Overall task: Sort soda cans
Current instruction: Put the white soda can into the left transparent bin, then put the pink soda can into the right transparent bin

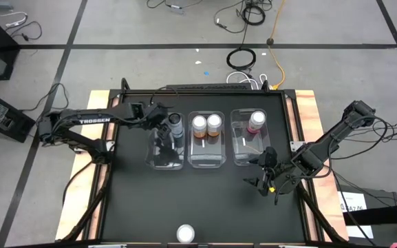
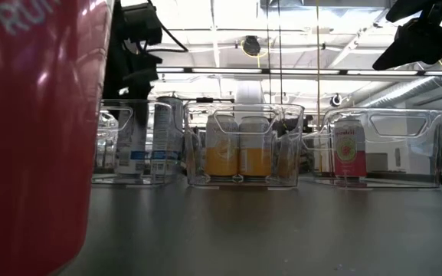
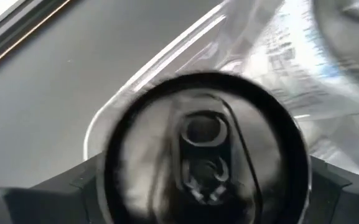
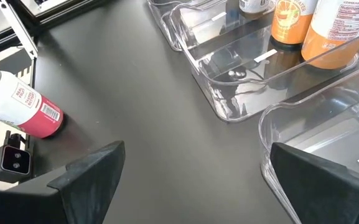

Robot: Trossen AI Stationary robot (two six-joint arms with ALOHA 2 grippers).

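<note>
A: Surface status?
B: Black table (image 1: pixel 205 200). The left gripper (image 1: pixel 165 129) holds a grey can (image 3: pixel 205 152) over the left bin (image 1: pixel 165 160).
A: Right gripper (image 1: pixel 267 176)?
B: Spread wide, empty. Risk: a tilted release could topple the neighbouring grey can (image 1: pixel 176 122).

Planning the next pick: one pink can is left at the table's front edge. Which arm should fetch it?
Right. Its claw is open and empty by the right bin; the left claw holds a grey can over the left bin. Pink can.
</note>
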